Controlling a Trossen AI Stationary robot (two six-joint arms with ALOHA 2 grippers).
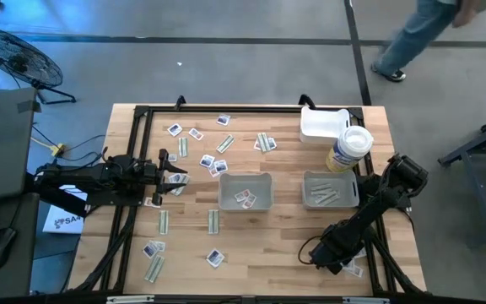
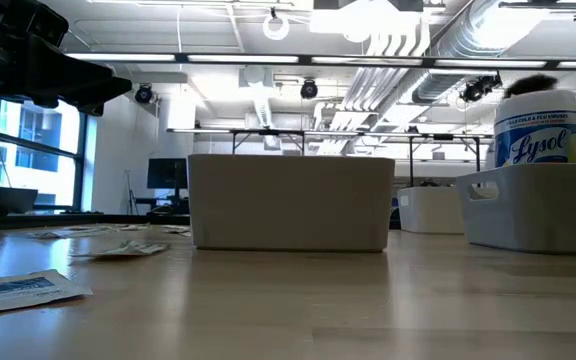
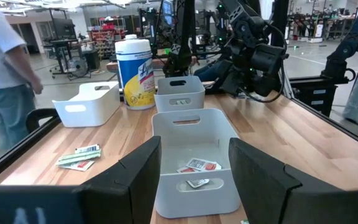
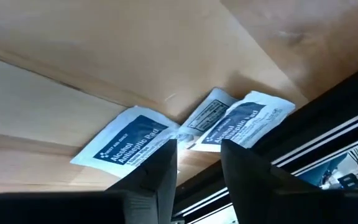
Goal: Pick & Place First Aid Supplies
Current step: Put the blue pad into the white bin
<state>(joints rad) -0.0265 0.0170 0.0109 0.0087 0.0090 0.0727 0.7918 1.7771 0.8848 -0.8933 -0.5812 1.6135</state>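
Flat white packets (image 4: pixel 128 142) with dark blue print lie on smooth pale wood (image 4: pixel 104 50), right gripper (image 4: pixel 199 163) apart above them, left gripper (image 3: pixel 194 165) part open.

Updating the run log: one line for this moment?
left gripper: open, facing centre tray | right gripper: open, down over alcohol pad packets at table edge | nothing held
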